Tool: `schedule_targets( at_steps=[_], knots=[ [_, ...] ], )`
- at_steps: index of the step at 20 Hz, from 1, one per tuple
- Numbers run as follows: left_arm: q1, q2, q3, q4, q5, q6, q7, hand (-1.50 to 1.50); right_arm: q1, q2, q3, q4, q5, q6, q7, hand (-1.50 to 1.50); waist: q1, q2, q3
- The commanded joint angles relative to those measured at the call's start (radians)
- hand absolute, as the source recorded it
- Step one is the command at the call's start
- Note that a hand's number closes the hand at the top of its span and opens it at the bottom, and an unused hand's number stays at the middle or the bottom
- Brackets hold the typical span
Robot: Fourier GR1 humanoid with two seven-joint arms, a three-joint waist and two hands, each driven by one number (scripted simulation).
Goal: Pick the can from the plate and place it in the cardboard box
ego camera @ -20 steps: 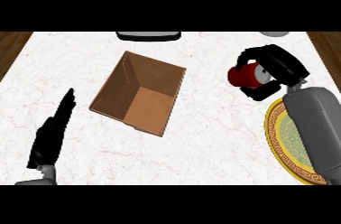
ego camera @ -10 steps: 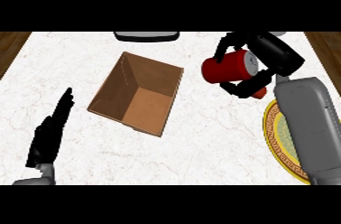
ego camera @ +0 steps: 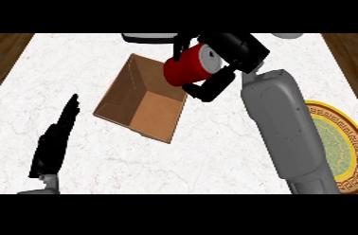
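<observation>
A red can [ego camera: 187, 67] with a grey lid hangs tilted over the right rim of the open cardboard box [ego camera: 143, 99], held up off the counter. My right hand [ego camera: 234, 51] is curled round it, fingers and thumb on either side. The plate [ego camera: 334, 145], yellow-rimmed with a green middle, lies at the right edge, partly hidden by my right forearm, and carries nothing that I can see. My left hand [ego camera: 54, 141] rests open at the lower left, fingers straight, well apart from the box.
White marble counter with wooden floor showing at both upper corners. A dark, flat object [ego camera: 148, 37] sits at the counter's far edge behind the box, and a grey object [ego camera: 288, 35] shows at the top right.
My right hand has carried the can leftward, from above the plate's upper side to over the box's right rim. The left hand has stayed still.
</observation>
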Motion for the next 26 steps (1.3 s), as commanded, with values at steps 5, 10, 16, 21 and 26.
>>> schedule_targets(
  at_steps=[5, 10, 16, 21, 26],
  knots=[
    [-0.056, 0.015, 0.03, 0.073, -0.001, -0.007, -0.024, 0.0, -0.115, 0.056, 0.228, 0.199, -0.054, -0.198, 0.133, 1.5, 0.017, 0.005, 0.0],
    [-0.069, -0.007, -0.008, 0.014, -0.01, -0.016, 0.037, 0.0, -0.165, 0.056, 0.368, 0.342, -0.113, -0.287, 0.162, 1.5, 0.024, 0.005, 0.0],
    [-0.037, 0.006, 0.003, 0.02, 0.004, -0.037, 0.004, 0.0, -0.22, 0.057, 0.461, 0.566, -0.238, -0.415, 0.177, -1.5, 0.053, 0.012, -0.001],
    [-0.093, 0.01, 0.014, 0.071, -0.003, -0.035, -0.026, 0.0, -0.275, 0.057, 0.576, 0.633, -0.401, -0.49, 0.139, -1.5, 0.058, 0.015, -0.001],
    [-0.035, 0.029, 0.021, 0.025, 0.003, -0.049, -0.024, 0.0, -0.216, 0.057, 0.511, 0.638, -0.52, -0.568, 0.029, -1.5, 0.056, 0.013, 0.0]
  ],
)
